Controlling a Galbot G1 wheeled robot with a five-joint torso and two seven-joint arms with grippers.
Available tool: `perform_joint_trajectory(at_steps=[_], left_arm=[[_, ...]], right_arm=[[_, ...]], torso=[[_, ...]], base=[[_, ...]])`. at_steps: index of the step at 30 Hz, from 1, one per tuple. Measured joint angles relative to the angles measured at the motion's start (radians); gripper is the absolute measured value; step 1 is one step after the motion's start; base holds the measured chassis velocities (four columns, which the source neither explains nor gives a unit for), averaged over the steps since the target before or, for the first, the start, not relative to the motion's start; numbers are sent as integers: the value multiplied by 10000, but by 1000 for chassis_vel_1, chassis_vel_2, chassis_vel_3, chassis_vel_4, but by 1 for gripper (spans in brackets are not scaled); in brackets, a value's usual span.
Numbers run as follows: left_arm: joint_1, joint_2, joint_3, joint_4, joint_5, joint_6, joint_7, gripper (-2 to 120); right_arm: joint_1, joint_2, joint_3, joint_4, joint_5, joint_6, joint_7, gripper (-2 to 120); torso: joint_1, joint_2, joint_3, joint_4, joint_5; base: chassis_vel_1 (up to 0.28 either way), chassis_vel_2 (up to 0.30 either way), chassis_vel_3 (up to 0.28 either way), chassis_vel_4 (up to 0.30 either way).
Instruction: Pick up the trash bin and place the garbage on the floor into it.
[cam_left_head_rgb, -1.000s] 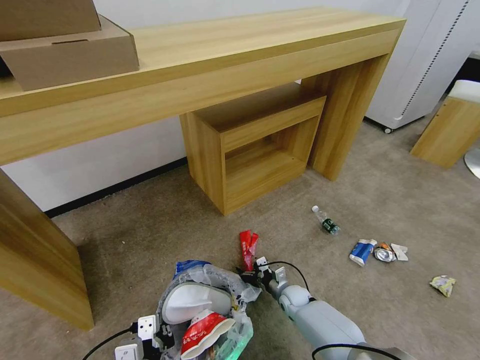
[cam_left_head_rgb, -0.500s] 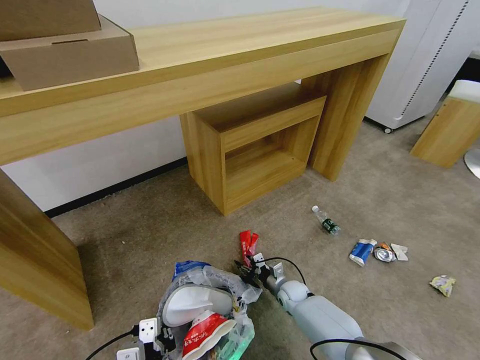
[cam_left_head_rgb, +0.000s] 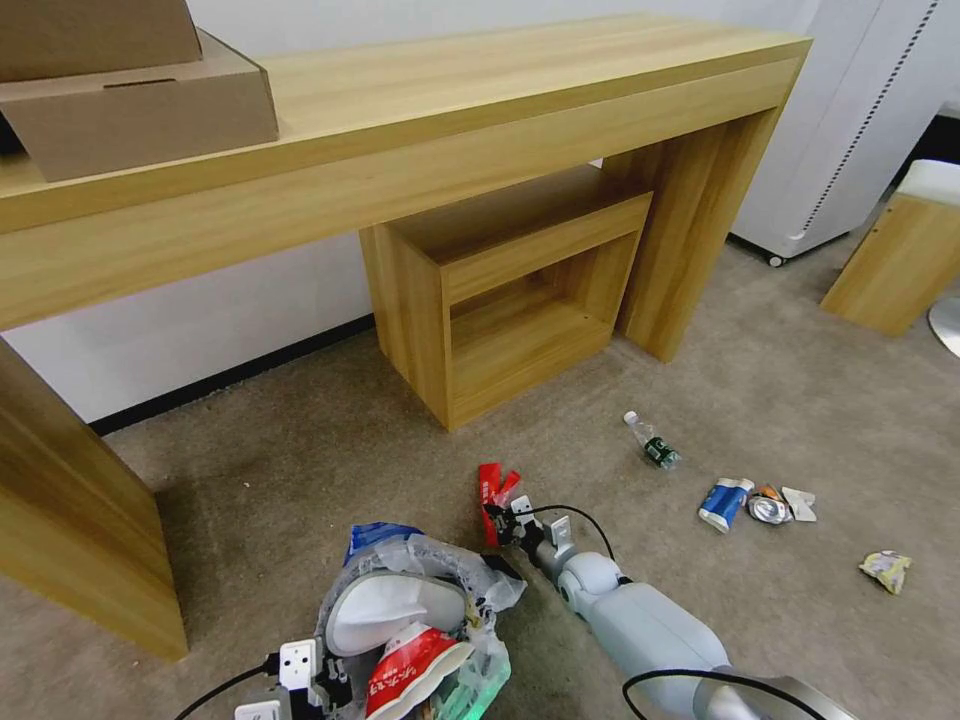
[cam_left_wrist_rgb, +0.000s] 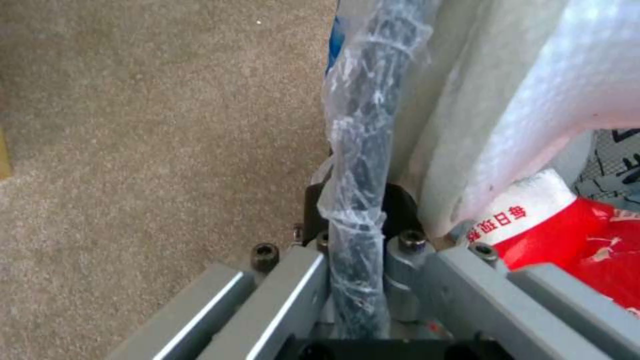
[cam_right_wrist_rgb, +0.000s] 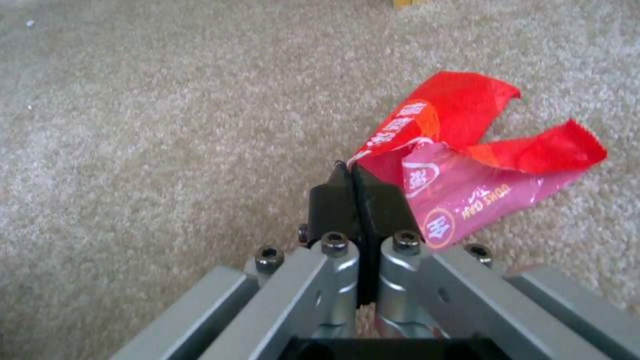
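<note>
The trash bin (cam_left_head_rgb: 470, 655), lined with a clear crinkled bag, hangs at the bottom centre of the head view. It holds a white slipper (cam_left_head_rgb: 385, 608) and a red-white cup (cam_left_head_rgb: 415, 668). My left gripper (cam_left_head_rgb: 325, 682) is shut on the bin's bagged rim (cam_left_wrist_rgb: 360, 150). Just beyond the bin, my right gripper (cam_left_head_rgb: 497, 520) is shut on the near end of the red wrapper (cam_left_head_rgb: 492, 487), pinched between black fingertips (cam_right_wrist_rgb: 333, 200), with the wrapper (cam_right_wrist_rgb: 467, 170) fanning out over the carpet. More garbage lies to the right: a small bottle (cam_left_head_rgb: 652, 442), a blue-white packet (cam_left_head_rgb: 724, 502), a crushed can (cam_left_head_rgb: 768, 508) and a white scrap (cam_left_head_rgb: 800, 503).
A long wooden desk (cam_left_head_rgb: 420, 130) spans the back, with cardboard boxes (cam_left_head_rgb: 130, 100) on it and a wooden cube shelf (cam_left_head_rgb: 510, 290) beneath. A crumpled yellowish wrapper (cam_left_head_rgb: 885, 570) lies far right. A wooden stool (cam_left_head_rgb: 900, 250) and a white cabinet (cam_left_head_rgb: 850, 120) stand at right.
My right gripper has slid forward to the red wrapper's near end, and the wrapper has tipped and spread. The bin with my left gripper has shifted slightly in the view.
</note>
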Motion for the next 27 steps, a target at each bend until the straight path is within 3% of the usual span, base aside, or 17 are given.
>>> perform_joint_trajectory(at_steps=[27], left_arm=[[38,126,173,84,270,-146,70,0]], right_arm=[[261,-93,34,69,204,203,77,0]], torso=[[0,0,0,0,1]], base=[[0,0,0,0]])
